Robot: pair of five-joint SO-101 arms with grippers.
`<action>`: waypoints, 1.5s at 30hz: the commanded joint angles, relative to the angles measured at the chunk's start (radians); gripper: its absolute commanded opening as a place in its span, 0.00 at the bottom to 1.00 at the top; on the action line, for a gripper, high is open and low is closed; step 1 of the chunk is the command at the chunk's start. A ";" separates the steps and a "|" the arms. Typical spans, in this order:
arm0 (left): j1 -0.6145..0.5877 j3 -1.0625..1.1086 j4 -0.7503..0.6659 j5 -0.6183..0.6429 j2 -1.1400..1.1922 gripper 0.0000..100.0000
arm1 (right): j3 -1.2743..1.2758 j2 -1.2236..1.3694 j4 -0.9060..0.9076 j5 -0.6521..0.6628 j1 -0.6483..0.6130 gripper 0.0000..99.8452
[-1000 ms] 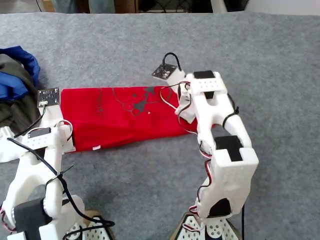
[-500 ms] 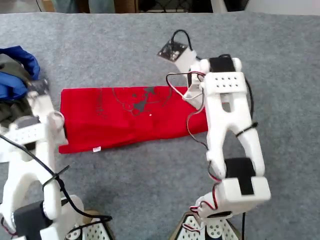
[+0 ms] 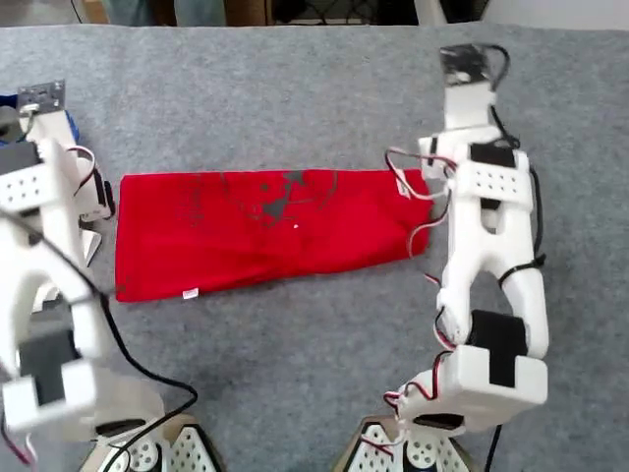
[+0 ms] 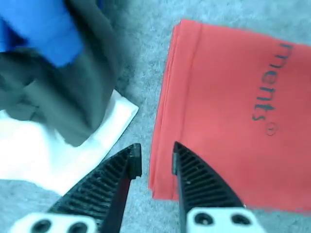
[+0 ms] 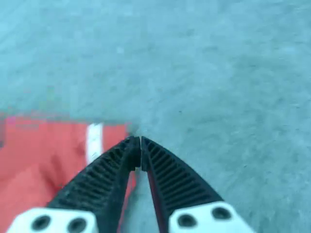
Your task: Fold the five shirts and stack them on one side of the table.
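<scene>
Shirt point(image 3: 260, 231), red, lies folded between parted left claw point(image 4: 155, 158) and closed right claw point(image 5: 140, 143).

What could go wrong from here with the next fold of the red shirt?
The left gripper hangs over the gap between the red shirt and the white shirt; a grab here might catch both.
The red shirt's edge there shows several layers; a shallow pinch might lift only the top one.
The right gripper is shut over the shirt's other end; coming down so, it might crumple the cloth.
</scene>
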 commanded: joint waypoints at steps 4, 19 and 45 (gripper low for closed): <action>0.025 -0.199 0.003 0.011 0.229 0.15 | 0.096 0.005 -0.319 -0.035 0.112 0.01; 0.021 -0.344 -0.002 0.011 0.520 0.24 | -0.047 0.179 -0.315 -0.028 0.150 0.01; 0.197 -0.697 0.282 0.009 0.677 0.03 | -0.116 0.189 -0.336 -0.127 0.353 0.01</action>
